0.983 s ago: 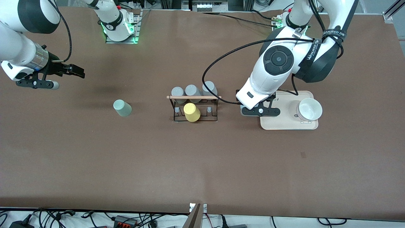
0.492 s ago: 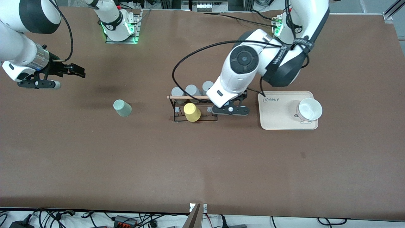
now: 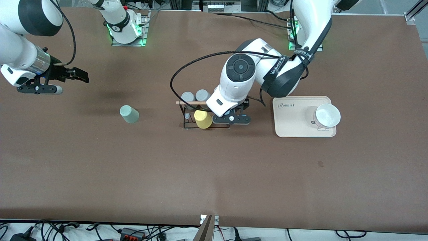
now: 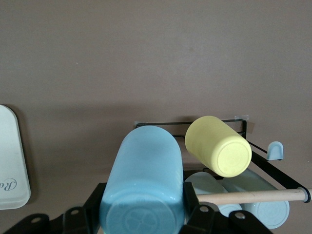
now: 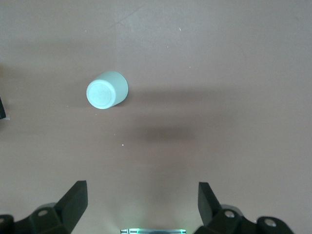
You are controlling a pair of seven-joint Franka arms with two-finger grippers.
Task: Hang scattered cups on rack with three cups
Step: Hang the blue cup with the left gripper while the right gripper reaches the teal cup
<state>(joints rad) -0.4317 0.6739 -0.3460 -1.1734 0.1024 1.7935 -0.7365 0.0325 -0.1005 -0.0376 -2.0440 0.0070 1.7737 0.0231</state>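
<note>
Brown matte cloth covers the table (image 3: 214,174), with the beige smooth tray (image 3: 294,124) and its white bowl (image 3: 327,115) at about three o'clock from the rack (image 3: 204,113). That rack, thin black wire with a pale wooden rod across its top, already carries grey cups (image 3: 195,97) on its twelve-o'clock side and a glossy yellow cup (image 3: 202,119) tilted on a peg. By my judgement the task is about midway: the left gripper (image 3: 231,119) is over the rack's three-o'clock end, its fingers clamped around the light blue cup (image 4: 141,187), a smooth tapered handleless shape seen bottom-first in the left wrist view; it is not yet on a peg. The pale mint-green cup (image 3: 129,113) stands untouched on the cloth, at nine o'clock from the rack, mouth down as far as I can tell. The right gripper (image 3: 79,75) waits with fingers spread, holding nothing, over the cloth at about ten o'clock from that cup.
</note>
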